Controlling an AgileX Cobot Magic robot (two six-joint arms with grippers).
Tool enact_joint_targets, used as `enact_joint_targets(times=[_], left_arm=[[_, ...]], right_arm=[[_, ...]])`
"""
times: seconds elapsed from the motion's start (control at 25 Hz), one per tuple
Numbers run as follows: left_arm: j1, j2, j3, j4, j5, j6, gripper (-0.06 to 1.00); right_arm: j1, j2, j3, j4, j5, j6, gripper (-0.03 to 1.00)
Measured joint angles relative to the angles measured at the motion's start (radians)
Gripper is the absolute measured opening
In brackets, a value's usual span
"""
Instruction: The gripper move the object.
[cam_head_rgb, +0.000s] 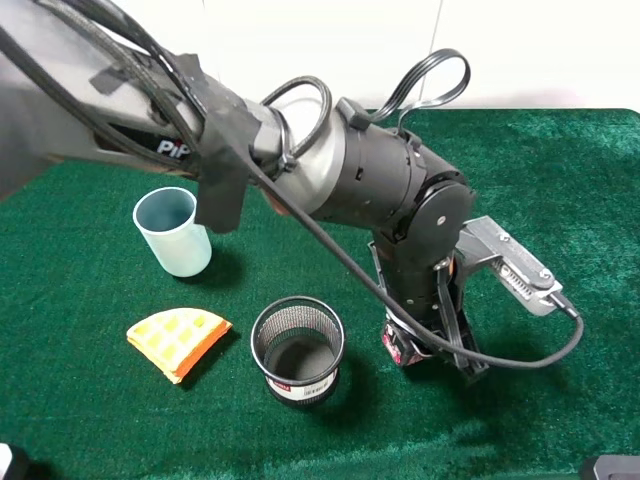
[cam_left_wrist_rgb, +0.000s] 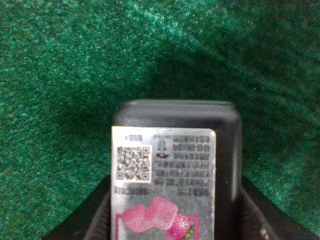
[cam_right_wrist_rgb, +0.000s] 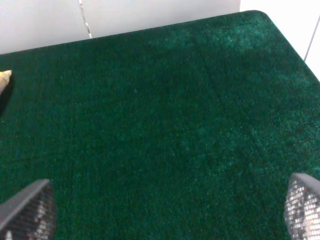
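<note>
Left gripper (cam_head_rgb: 432, 345) pinches the object (cam_left_wrist_rgb: 170, 165) across its long sides, low on the green cloth (cam_head_rgb: 560, 200), at 3 o'clock of the mesh holder (cam_head_rgb: 297, 350). Judged light and rigid, with a glossy label that may slip; the side hold suits. The right gripper (cam_right_wrist_rgb: 165, 205) has its jaws spread, empty

One cup (cam_head_rgb: 172, 232), one waffle wedge (cam_head_rgb: 178, 340), one mesh holder (cam_head_rgb: 300, 384), one box (cam_left_wrist_rgb: 165, 165).

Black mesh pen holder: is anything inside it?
Inside the black mesh pen holder only its dark bare floor shows, with no item on it. The near wall covers the floor's front edge.
</note>
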Motion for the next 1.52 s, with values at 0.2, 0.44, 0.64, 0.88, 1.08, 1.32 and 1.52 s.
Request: enact_joint_targets(times=[0.2,0.44,0.64,0.88,1.08,1.32,1.52], left_arm=[[0.0,0.001,0.007,0.0,0.004,0.004,0.47],[0.0,0.001,0.008,0.0,0.004,0.004,0.47],[0.0,0.001,0.008,0.0,0.004,0.004,0.49],[0.0,0.001,0.008,0.0,-0.017,0.004,0.86],[0.0,0.001,0.008,0.0,-0.03,0.004,0.93],[0.0,-0.006,0.008,0.0,-0.032,0.004,0.93],[0.0,-0.056,0.008,0.0,-0.03,0.004,0.93]], right_arm=[[0.0,0.0,0.0,0.0,0.0,0.0,0.7],[0.0,0.0,0.0,0.0,0.0,0.0,0.7],[0.0,0.0,0.0,0.0,0.0,0.0,0.7],[0.0,0.0,0.0,0.0,0.0,0.0,0.7],[0.0,0.0,0.0,0.0,0.0,0.0,0.7],[0.0,0.0,0.0,0.0,0.0,0.0,0.7],[0.0,0.0,0.0,0.001,0.0,0.0,0.7]])
